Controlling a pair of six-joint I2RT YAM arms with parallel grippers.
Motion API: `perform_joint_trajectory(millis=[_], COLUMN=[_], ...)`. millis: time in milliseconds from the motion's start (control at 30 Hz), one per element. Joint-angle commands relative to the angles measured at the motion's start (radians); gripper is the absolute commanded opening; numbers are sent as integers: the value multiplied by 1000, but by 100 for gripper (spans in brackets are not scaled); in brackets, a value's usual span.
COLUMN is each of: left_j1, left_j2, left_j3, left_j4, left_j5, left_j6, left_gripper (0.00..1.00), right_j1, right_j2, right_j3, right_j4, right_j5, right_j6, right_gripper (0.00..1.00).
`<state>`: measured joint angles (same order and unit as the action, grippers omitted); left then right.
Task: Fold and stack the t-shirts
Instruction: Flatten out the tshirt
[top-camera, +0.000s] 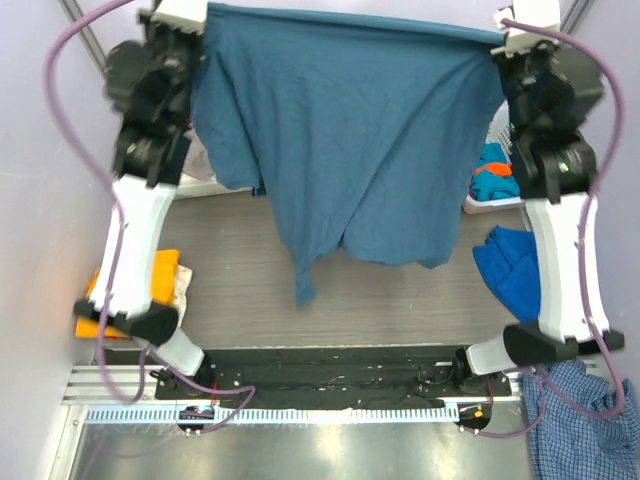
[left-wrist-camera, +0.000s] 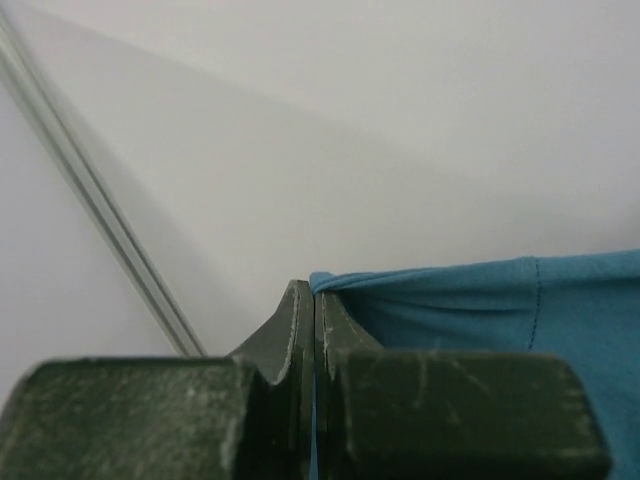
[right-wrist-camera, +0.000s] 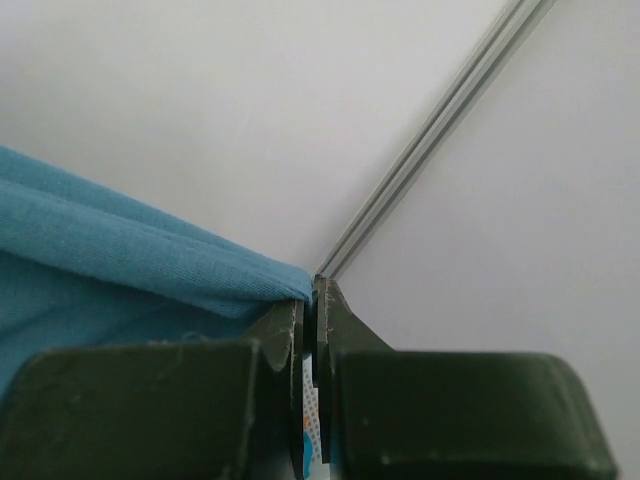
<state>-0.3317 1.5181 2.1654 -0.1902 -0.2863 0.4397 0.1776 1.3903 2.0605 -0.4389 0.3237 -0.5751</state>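
A large dark teal-blue t-shirt (top-camera: 350, 140) hangs stretched between both raised grippers, its lower edge and one sleeve dangling above the table. My left gripper (top-camera: 205, 22) is shut on its left top corner; in the left wrist view the cloth (left-wrist-camera: 480, 300) runs right from the closed gripper (left-wrist-camera: 315, 300). My right gripper (top-camera: 503, 40) is shut on the right top corner; in the right wrist view the cloth (right-wrist-camera: 120, 250) runs left from the gripper (right-wrist-camera: 312, 295).
An orange t-shirt (top-camera: 160, 270) lies folded at the table's left edge. A blue garment (top-camera: 510, 265) lies at the right. A white basket (top-camera: 495, 180) with turquoise and orange cloth stands at the back right. A blue-and-white checked shirt (top-camera: 585, 420) lies at the bottom right.
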Motion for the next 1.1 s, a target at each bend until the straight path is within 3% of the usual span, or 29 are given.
perform_joint_trajectory(millis=[0,67,200,367,600,733,767,900,1067], left_j1=[62,63,60,57,57,54,54,43,20], left_j2=[280,376,511,398,202,29,-46,-229,-413], left_j3=[199,337,474,360,284,76,23,-334,-757], left_j4=[87,78,107,172,127,120,117,17,-127], left_j5=[-212,-202,-194,-183,-186,-166,-160,-119,112], left_j6=[96,108,117,99,117,93,84,-14,-130], left_gripper=[0,0,0,0,0,0,0,0,0], right_j1=[-111,-136,-142,-141,-142,-141,-139,-141,-141], right_j2=[163,229,375,383,221,70,-9,-201,-378], right_j3=[103,171,367,441,343,184,82,-199,-611], right_j4=[72,71,63,63,37,0,-3,-50,-194], right_j5=[192,181,184,184,163,135,127,33,-171], right_j6=[-32,-26,-43,-52,-22,4,7,67,97], right_gripper=[1,1,1,1,1,1,1,1,1])
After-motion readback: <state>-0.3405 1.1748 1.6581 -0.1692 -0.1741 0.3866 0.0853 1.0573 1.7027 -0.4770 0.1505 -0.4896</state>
